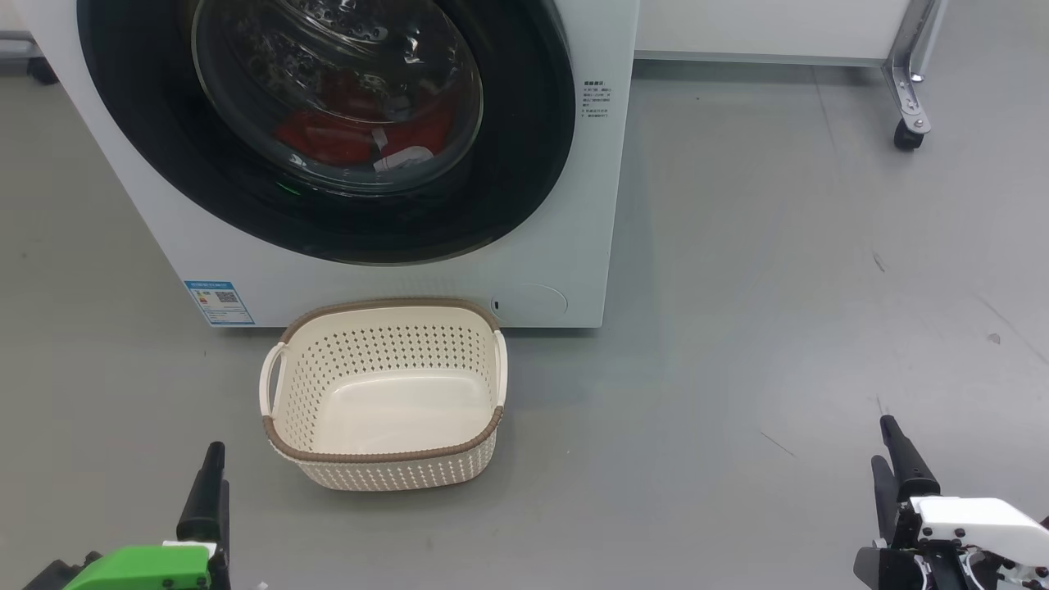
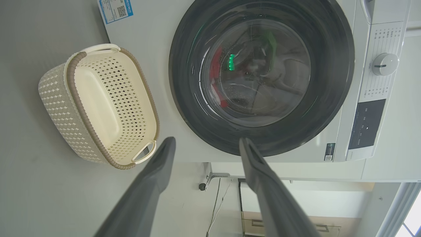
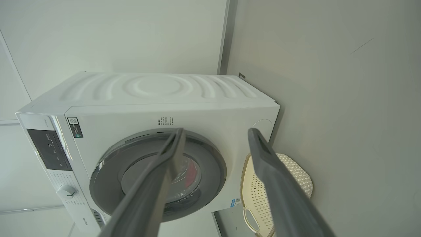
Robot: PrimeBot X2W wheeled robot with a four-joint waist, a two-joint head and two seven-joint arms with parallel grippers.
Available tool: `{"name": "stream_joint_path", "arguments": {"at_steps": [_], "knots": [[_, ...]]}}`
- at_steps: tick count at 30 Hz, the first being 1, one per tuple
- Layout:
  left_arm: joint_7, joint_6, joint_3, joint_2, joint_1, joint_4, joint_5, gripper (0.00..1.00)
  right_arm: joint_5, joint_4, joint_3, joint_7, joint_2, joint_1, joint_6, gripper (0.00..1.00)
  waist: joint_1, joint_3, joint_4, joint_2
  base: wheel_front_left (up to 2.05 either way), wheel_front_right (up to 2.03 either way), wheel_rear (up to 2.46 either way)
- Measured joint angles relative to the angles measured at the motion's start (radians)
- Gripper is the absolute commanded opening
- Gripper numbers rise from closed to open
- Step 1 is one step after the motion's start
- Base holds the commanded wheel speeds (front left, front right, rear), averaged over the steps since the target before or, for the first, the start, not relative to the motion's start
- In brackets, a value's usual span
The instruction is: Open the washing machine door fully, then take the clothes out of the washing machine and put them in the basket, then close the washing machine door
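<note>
The white washing machine (image 1: pixel 393 283) stands ahead with its door (image 1: pixel 164 164) shut flush against the front, black rim around a bulging glass window. Red clothes (image 1: pixel 328 135) with a bit of white show through the glass, low in the drum. The cream basket (image 1: pixel 393 471) sits empty on the floor just in front of the machine. My left gripper (image 1: pixel 213 467) is low at the left, short of the basket, open and holding nothing (image 2: pixel 207 141). My right gripper (image 1: pixel 885 442) hovers far to the right over bare floor, also open and holding nothing (image 3: pixel 217 130).
A metal leg on a caster (image 1: pixel 908 106) stands at the back right below a white panel. The machine's dial (image 2: pixel 383 64) and dark control panel sit above the door. A blue label (image 1: pixel 219 301) marks the machine's lower left corner. Grey floor spreads to the right.
</note>
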Motion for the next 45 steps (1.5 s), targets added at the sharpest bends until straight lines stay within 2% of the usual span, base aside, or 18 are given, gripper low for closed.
{"name": "stream_joint_path", "arguments": {"at_steps": [15, 25, 30, 45], "knots": [[-0.056, 0.000, 0.027, 0.004, -0.002, -0.057, 0.064, 1.00, -0.099, -0.066, 0.012, -0.055, -0.003, -0.002, 0.000, 1.00, 0.0000, 0.000, 0.001, 0.0000, 0.00, 0.00, 0.00], [-0.094, 0.000, 0.033, 0.006, -0.009, -0.120, 0.143, 1.00, -0.215, -0.123, 0.026, -0.090, -0.006, -0.017, 0.000, 1.00, 0.0000, 0.000, 0.001, 0.0000, 0.00, 0.00, 0.00], [-0.108, 0.000, 0.032, 0.007, -0.012, -0.154, 0.216, 1.00, -0.288, -0.149, 0.033, -0.106, -0.009, -0.021, 0.000, 1.00, 0.0000, -0.001, 0.001, 0.0000, 0.00, 0.00, 0.00], [-0.164, 0.000, -0.030, 0.017, -0.015, -0.230, 0.536, 1.00, -0.545, -0.196, 0.076, -0.159, -0.019, -0.021, 0.000, 1.00, 0.0000, -0.004, -0.005, 0.0000, 0.00, 0.00, 0.00]]}}
